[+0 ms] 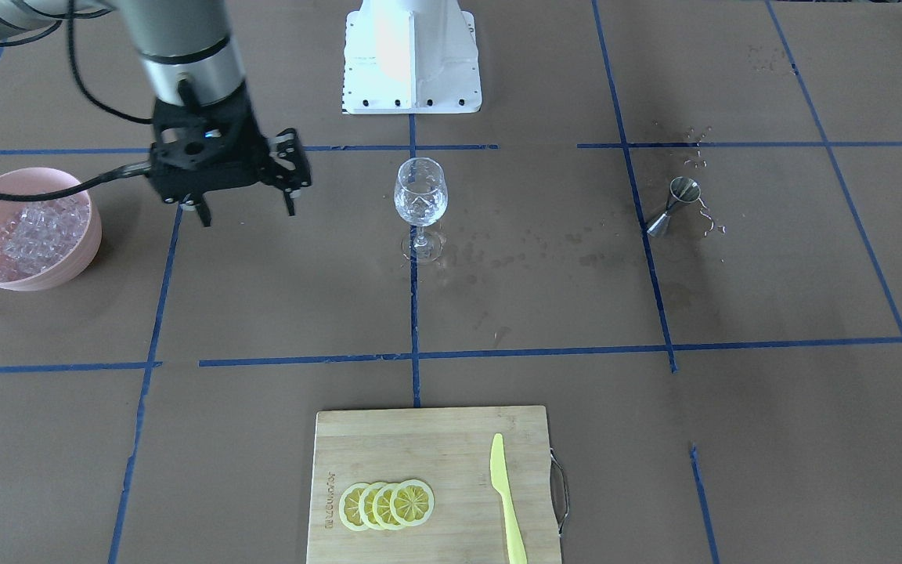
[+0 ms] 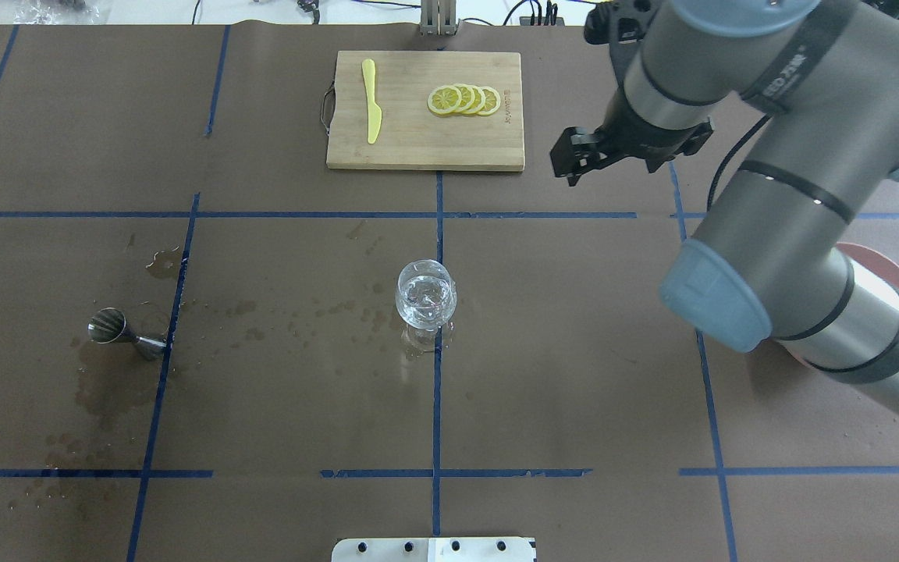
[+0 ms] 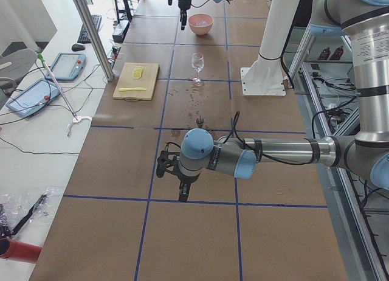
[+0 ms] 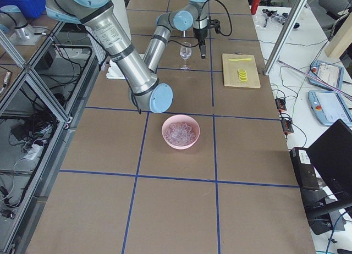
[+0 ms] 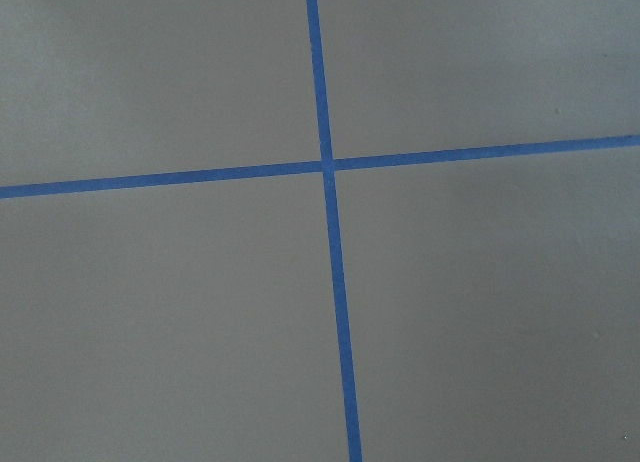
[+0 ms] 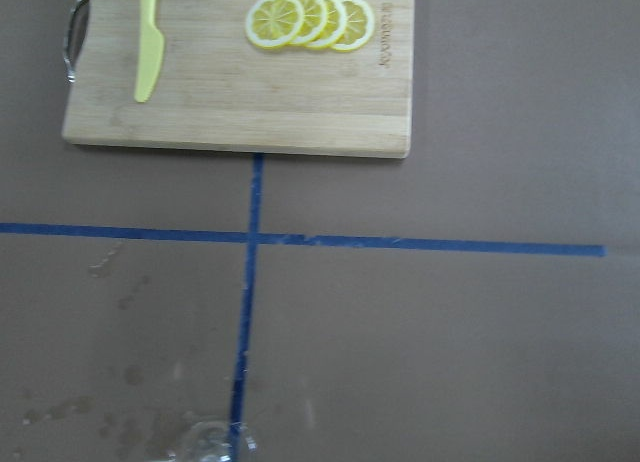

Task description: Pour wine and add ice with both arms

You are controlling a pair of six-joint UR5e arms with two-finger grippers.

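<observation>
A stemmed glass (image 1: 420,196) with clear ice in it stands at the table's middle; it also shows in the overhead view (image 2: 424,297). Any colourless wine in it is too faint to judge. A heap of clear ice cubes (image 1: 32,231) fills a pink bowl (image 1: 83,251). My right gripper (image 1: 247,211) hangs open above the table between bowl and glass, with nothing visible between its fingers; it also shows in the overhead view (image 2: 572,165). My left gripper (image 3: 182,187) hangs low over bare table far from the glass; I cannot tell if it is open or shut.
A steel jigger (image 1: 674,205) sits among wet spots on the robot's left side. A wooden cutting board (image 1: 388,454) on the far side from the robot carries lemon slices (image 1: 386,504) and a yellow knife (image 1: 506,497). The white pedestal (image 1: 412,55) stands behind the glass.
</observation>
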